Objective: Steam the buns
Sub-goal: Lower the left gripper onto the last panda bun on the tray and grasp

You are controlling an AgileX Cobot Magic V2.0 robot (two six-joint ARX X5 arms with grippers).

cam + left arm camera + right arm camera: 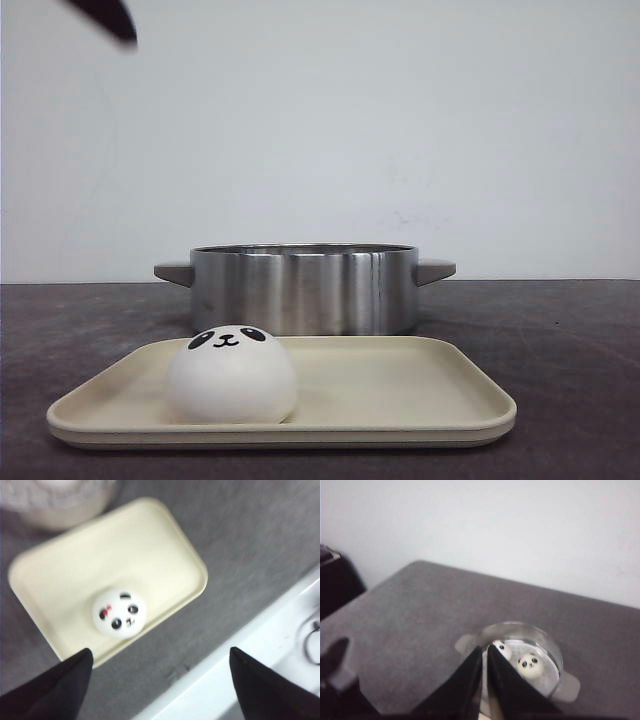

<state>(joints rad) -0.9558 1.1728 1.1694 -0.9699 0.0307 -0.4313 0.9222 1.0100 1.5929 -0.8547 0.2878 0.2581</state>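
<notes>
You have one bun point(231, 375) left at the tray's point(400, 400) nine o'clock, likely soft and light: grip its sides gently with the spread left gripper point(160, 680); right gripper point(485, 680) clenched empty.

In front of me one panda-faced bun point(231, 375) sits on my cream tray point(400, 392), on its left half, face tipped upward. The tray lies at the near edge of the dark grey desk point(560, 330), about midway between its side edges. Just behind the tray stands my steel pot point(304, 289), a grey handle on each side. A blurred dark tip point(108, 18) of my arm shows at the upper left.
</notes>
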